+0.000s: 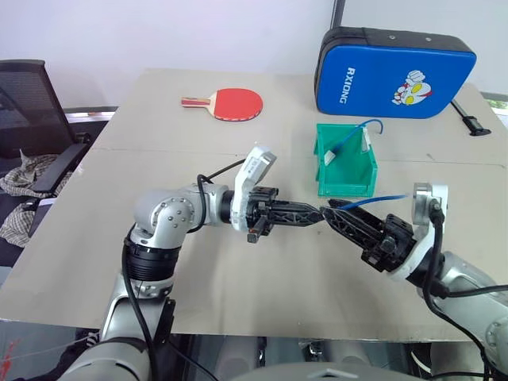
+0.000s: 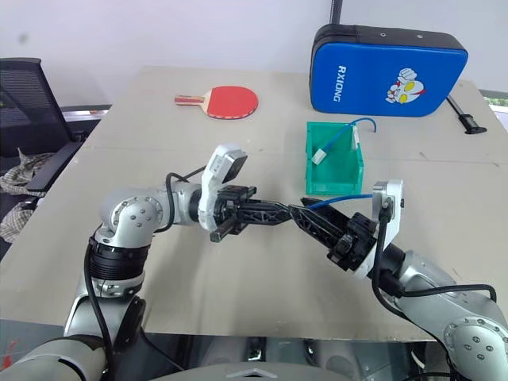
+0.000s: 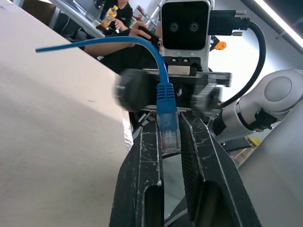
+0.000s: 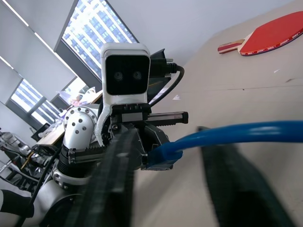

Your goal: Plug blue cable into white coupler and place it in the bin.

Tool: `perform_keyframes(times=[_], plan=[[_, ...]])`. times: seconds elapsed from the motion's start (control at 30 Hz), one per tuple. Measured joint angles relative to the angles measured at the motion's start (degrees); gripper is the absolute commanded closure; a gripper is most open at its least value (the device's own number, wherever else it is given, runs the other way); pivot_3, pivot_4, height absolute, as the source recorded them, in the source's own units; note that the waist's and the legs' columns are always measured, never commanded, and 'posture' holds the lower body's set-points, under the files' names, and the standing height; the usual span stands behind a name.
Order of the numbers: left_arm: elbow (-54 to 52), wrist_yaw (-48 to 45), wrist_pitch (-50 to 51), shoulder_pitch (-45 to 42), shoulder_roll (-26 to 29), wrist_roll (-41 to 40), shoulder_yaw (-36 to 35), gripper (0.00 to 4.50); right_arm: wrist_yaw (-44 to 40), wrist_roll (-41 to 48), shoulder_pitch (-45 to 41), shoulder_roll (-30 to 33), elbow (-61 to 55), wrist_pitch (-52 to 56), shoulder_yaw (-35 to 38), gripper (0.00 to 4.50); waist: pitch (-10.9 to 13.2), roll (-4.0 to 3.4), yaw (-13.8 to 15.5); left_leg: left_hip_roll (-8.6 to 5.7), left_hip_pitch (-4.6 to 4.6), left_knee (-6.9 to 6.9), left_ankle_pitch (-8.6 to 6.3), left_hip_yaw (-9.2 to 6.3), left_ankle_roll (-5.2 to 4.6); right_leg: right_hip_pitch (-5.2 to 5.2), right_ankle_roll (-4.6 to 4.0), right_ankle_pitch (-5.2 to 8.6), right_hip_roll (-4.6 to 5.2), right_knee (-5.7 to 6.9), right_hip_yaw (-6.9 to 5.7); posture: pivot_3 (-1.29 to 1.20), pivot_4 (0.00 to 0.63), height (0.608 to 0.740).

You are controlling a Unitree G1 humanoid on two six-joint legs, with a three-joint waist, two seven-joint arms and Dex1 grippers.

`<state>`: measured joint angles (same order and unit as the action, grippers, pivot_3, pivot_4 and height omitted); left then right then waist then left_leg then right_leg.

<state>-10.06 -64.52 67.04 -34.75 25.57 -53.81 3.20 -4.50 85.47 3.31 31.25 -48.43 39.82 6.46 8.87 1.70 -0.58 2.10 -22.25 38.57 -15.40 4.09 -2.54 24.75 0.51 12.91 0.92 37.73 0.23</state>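
Both black two-fingered grippers, left (image 1: 305, 214) and right (image 1: 337, 216), meet tip to tip above the beige table's front half. Left is clamped on the thin blue cable's (image 3: 163, 90) clear plug; whether right grips it I cannot tell. White couplers are visible on the blue cable in the bin; joining and dropping into the green plastic bin (image 1: 346, 181) remain.
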Motion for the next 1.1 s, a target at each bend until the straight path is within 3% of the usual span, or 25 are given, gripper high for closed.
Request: perform_keyframes(times=[0.03, 0.23, 0.3, 0.4, 0.53, 0.63, 0.87, 1.1], plan=[[-0.18, -0.05, -0.34, 0.41, 0.16, -0.02, 0.01, 4.50, -0.04, 0.47, 0.08, 0.24, -0.01, -0.13, -0.22, 4.45, 0.00, 0.00, 0.00, 0.00, 0.01, 0.00, 0.00, 0.00, 0.00, 0.00, 0.00, 0.00, 0.00, 0.00, 0.00, 0.00, 0.150, 0.729], [-0.81, 0.03, -2.99, 1.62, 0.37, 0.46, 0.90, 4.50, -0.03, 0.96, 0.57, 1.92, 0.03, -1.08, -0.77, 4.45, 0.00, 0.00, 0.01, 0.01, -0.01, 0.00, 0.00, 0.00, 0.00, 0.00, 0.00, 0.00, 0.01, 0.00, 0.00, 0.00, 0.150, 0.729], [-0.81, 0.53, -4.40, 1.97, 0.38, 0.91, 1.40, 3.45, -0.11, 0.95, 0.94, 2.37, 0.17, -1.38, -1.06, 4.50, 0.00, 0.00, 0.02, 0.01, -0.01, 0.00, 0.00, 0.00, 0.00, 0.00, 0.00, 0.00, 0.01, -0.01, 0.00, 0.00, 0.150, 0.729], [-1.06, 1.33, -6.43, 2.51, 0.85, 2.28, 1.39, 2.37, -0.26, 0.92, 1.07, 2.61, 0.25, -1.40, -1.48, 4.50, 0.00, 0.00, 0.00, 0.01, -0.01, 0.00, 0.00, 0.00, 0.00, 0.00, 0.01, -0.01, 0.01, -0.01, 0.01, 0.00, 0.150, 0.729], [-5.03, 1.65, -16.07, 8.78, 6.08, 9.30, 1.43, 0.97, -1.30, -0.47, 1.27, 3.00, 1.74, -1.65, -1.55, 4.50, 0.00, -0.01, -0.32, 0.03, 0.15, -0.17, 0.00, 0.11, 0.00, -0.01, -0.03, 0.01, -0.01, -0.01, 0.18, 0.00, 0.150, 0.729], [-4.71, 4.25, -27.32, 15.68, 9.17, 18.13, -0.30, 0.97, -3.34, -3.72, 1.18, 3.09, 3.09, -2.53, -1.40, 4.50, 0.01, -0.02, -0.01, 0.05, 0.15, -0.18, 0.00, 0.11, 0.00, 0.02, -0.08, 0.04, 0.01, -0.01, 0.15, 0.00, 0.150, 0.729], [3.08, 12.39, -44.28, 20.50, 10.10, 31.07, -5.28, 0.97, -8.11, -10.33, 0.44, 1.32, 7.37, -3.61, -1.86, 4.50, 0.01, 0.01, 0.62, 0.03, 0.09, -0.14, 0.00, 0.22, 0.00, 0.01, -0.14, 0.08, 0.13, -0.10, 0.15, 0.00, 0.150, 0.729], [8.82, 16.04, -49.39, 19.99, 6.41, 36.14, -3.36, 0.97, -10.81, -13.62, 0.00, 0.95, 8.84, -3.70, -2.28, 4.50, 0.01, 0.01, 1.34, 0.03, 0.01, -0.16, -0.01, 0.16, -0.01, 0.03, -0.01, -0.03, 0.14, -0.12, 0.07, 0.00, 0.150, 0.729]])
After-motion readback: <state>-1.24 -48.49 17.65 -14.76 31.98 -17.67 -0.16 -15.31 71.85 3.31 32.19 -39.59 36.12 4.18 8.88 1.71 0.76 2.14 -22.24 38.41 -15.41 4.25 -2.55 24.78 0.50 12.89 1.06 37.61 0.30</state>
